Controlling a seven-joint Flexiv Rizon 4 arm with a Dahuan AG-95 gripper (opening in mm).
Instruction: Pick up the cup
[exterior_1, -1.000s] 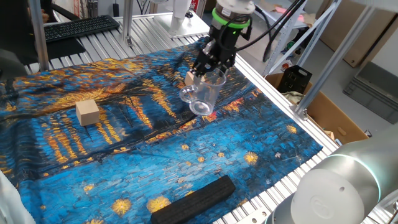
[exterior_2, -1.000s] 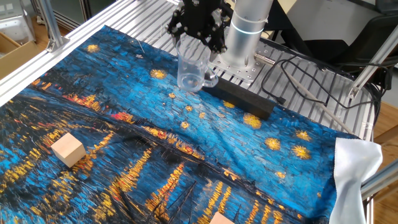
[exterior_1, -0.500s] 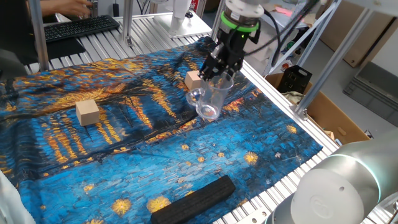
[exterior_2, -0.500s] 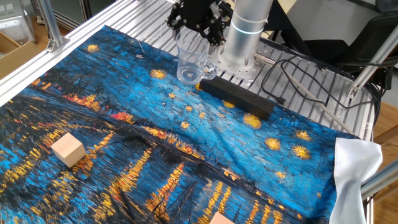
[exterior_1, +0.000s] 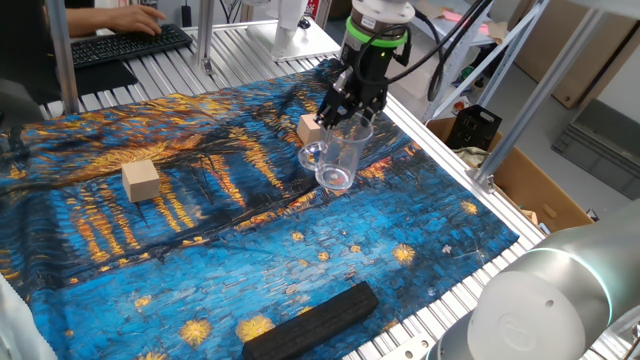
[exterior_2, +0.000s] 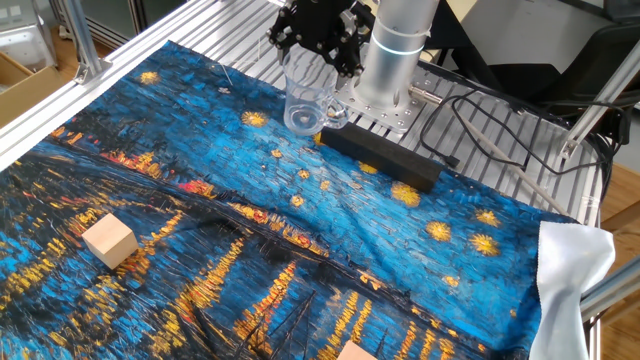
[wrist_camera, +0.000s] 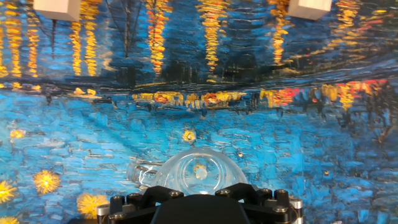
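Observation:
The cup (exterior_1: 340, 155) is clear with a round rim and a small handle. My gripper (exterior_1: 352, 110) is spread open inside its rim and holds it upright a little above the blue painted cloth (exterior_1: 200, 250), near the cloth's far right part. In the other fixed view the cup (exterior_2: 305, 95) hangs under the gripper (exterior_2: 315, 45), just left of the arm's base. In the hand view I look down through the cup (wrist_camera: 198, 171), with the gripper (wrist_camera: 198, 190) at the bottom edge.
One tan wooden cube (exterior_1: 311, 128) sits just behind the cup, and another (exterior_1: 141, 181) lies to the left. A black bar (exterior_1: 312, 320) lies at the cloth's near edge. A cardboard box (exterior_1: 530, 190) and frame posts stand at the right.
The gripper has carried the cup a little to the right over the last second. It has barely moved in the last half second.

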